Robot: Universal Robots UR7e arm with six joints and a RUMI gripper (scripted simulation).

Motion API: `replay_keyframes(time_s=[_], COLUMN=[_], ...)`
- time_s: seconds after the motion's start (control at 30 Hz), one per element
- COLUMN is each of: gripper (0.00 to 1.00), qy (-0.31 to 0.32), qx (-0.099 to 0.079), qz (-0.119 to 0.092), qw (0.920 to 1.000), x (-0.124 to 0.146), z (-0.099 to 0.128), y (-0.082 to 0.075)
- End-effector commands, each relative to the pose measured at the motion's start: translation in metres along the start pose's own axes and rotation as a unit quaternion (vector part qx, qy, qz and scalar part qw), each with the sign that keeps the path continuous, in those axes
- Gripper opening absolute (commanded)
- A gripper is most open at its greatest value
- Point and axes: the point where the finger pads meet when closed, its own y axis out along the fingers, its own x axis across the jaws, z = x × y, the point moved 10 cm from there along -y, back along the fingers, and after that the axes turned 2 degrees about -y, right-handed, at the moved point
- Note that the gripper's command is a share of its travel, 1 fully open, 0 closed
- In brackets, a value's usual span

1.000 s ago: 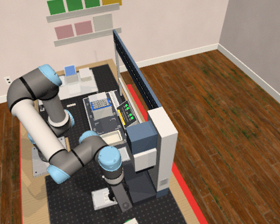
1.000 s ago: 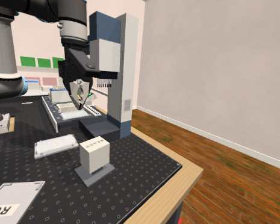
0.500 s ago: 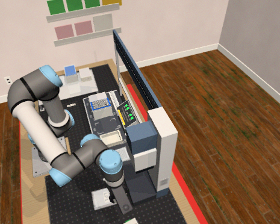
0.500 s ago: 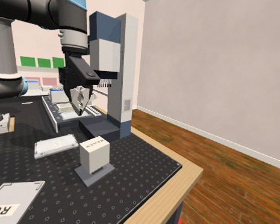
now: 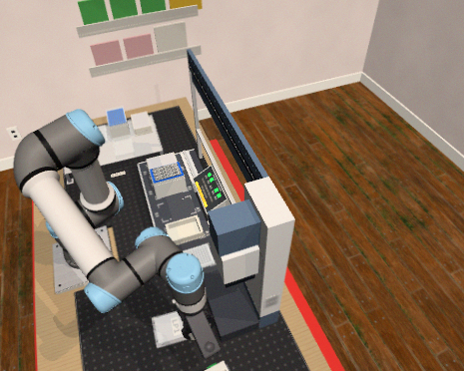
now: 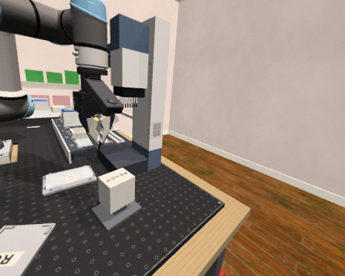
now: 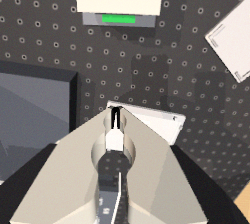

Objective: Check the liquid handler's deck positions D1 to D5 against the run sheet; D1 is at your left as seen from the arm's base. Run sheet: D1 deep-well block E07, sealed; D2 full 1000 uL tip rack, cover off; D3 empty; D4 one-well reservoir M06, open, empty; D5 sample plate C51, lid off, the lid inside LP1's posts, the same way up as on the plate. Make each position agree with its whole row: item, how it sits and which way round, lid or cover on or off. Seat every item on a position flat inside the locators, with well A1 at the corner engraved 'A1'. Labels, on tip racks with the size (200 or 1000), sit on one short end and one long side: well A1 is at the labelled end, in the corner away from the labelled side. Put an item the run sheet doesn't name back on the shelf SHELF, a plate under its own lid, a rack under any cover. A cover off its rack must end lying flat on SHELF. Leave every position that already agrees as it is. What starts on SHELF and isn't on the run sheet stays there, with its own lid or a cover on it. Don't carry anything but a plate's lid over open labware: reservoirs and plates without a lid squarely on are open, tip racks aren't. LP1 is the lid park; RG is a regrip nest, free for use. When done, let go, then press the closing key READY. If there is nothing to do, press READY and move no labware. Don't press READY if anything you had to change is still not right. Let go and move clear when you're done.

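Observation:
My gripper (image 6: 99,144) (image 7: 116,108) is shut and empty. It hangs above the black mat, over the edge of the white lid (image 5: 170,328) (image 6: 67,178) (image 7: 157,121) that lies on lid park LP1. The READY key (image 6: 116,194) (image 7: 119,6) is a cream block on a grey base a short way beyond the gripper; a green bar (image 7: 118,19) shows on its base. On the deck I see a blue-framed tip rack (image 5: 166,172), a pale block beside it, a bare position (image 5: 176,208), a cream reservoir (image 5: 183,228) and a white plate (image 5: 202,254).
The liquid handler's tower and head (image 5: 233,226) (image 6: 129,62) stand close beside the gripper, with a dark base block (image 6: 123,159) (image 7: 26,115) below. The RG nest (image 6: 15,246) (image 7: 239,41) lies near the table's front. SHELF (image 5: 130,144) at the back holds a blue-topped item (image 5: 117,118) and a white one (image 5: 142,123).

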Motion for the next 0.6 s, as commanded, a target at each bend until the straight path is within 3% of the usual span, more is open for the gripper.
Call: replay_keyframes(time_s=[0.0, 0.57], gripper=[0.00, 0.00], qy=[0.000, 0.000], qx=[-0.001, -0.001], qz=[0.000, 0.000], qw=[1.0000, 1.0000], x=[0.001, 0.001], z=[0.000, 0.000], y=[0.012, 0.037])
